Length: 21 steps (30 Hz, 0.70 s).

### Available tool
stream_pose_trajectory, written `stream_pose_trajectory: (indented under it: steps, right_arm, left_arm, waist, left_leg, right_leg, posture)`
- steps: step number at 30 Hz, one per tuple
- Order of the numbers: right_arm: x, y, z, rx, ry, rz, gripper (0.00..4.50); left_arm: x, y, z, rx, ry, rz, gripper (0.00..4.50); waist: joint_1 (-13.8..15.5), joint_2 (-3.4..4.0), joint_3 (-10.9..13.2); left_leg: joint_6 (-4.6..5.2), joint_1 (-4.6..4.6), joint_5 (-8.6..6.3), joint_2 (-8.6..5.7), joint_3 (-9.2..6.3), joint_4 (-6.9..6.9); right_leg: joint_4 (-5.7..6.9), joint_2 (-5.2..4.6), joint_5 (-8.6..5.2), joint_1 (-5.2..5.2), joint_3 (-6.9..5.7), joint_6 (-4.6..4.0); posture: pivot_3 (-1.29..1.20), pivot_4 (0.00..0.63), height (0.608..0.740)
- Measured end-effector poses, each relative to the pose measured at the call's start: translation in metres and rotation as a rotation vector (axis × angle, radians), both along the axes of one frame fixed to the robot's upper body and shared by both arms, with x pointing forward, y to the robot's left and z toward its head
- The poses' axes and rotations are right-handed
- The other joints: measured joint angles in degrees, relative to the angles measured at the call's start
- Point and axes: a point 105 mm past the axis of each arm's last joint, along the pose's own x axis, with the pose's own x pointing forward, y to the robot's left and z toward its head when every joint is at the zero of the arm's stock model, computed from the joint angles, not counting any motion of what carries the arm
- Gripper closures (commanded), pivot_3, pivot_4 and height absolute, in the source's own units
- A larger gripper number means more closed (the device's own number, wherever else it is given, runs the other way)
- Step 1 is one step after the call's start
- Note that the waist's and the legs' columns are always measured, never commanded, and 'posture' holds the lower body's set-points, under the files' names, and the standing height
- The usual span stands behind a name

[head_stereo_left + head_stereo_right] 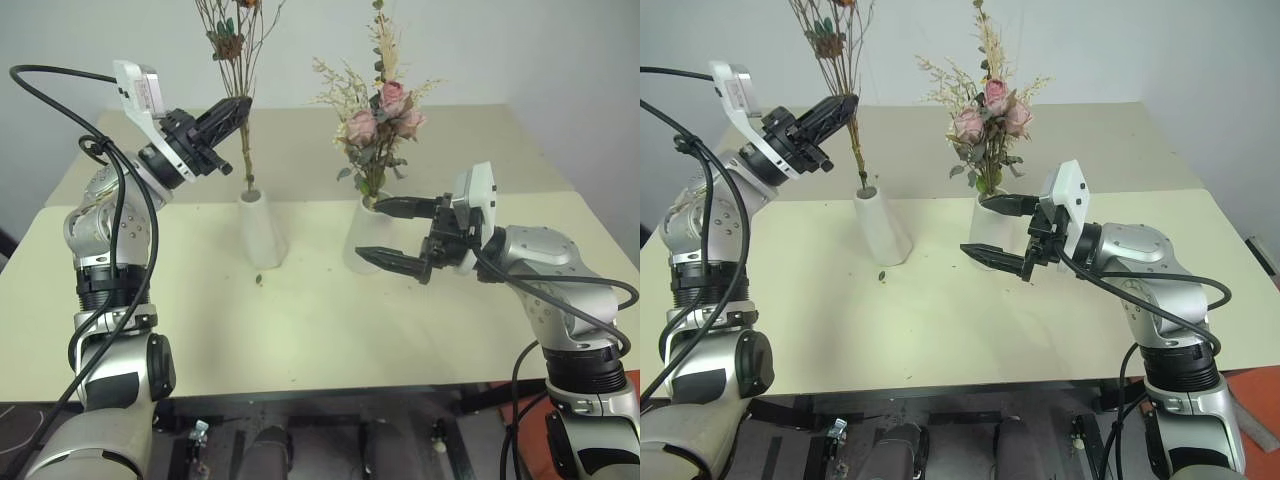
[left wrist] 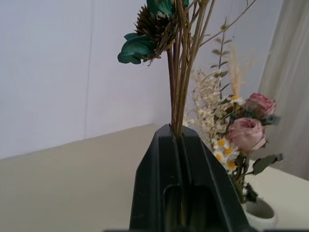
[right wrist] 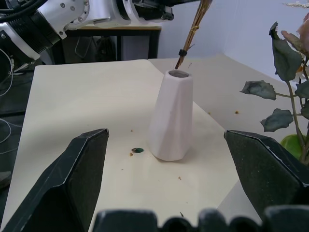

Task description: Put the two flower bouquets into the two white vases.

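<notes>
While the left gripper pinches the dried bunch, its stems hang just above the slim vase mid-table. Roses fill the stout vase; the right gripper, fingers apart, hovers beside it above bare table.

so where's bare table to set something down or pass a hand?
Free: the near strip of table in front of both vases, and the left side beyond the slim vase. Crowded: the middle, where the wide vase with roses sits behind the open right gripper; the left gripper pinches the dried stems.
</notes>
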Motion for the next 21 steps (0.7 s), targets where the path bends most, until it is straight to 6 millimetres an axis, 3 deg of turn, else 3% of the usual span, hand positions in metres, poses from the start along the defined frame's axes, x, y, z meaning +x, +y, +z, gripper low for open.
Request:
stream_pose_trajectory:
  steps: [15, 21]
  right_arm:
    - [-0.003, 0.002, -0.001, 0.009, -0.001, -0.005, 0.00]
    - [-0.003, 0.002, -0.002, 0.013, 0.003, -0.008, 0.00]
  left_arm:
    - [0.008, -0.002, -0.018, 0.014, 0.031, -0.014, 4.48]
    - [0.008, -0.006, -0.034, 0.020, 0.060, -0.020, 4.48]
  waist:
    - [0.02, 0.00, 0.00]
    - [-0.04, 0.00, 0.00]
  left_leg:
    - [0.00, 0.00, 0.00, 0.00, 0.00, 0.00]
    - [0.01, 0.00, 0.00, 0.00, 0.00, 0.00]
  right_leg:
    - [0.00, 0.00, 0.00, 0.00, 0.00, 0.00]
    - [0.01, 0.00, 0.00, 0.00, 0.00, 0.00]
  posture:
    - [0.00, 0.150, 0.740]
    - [0.00, 0.150, 0.740]
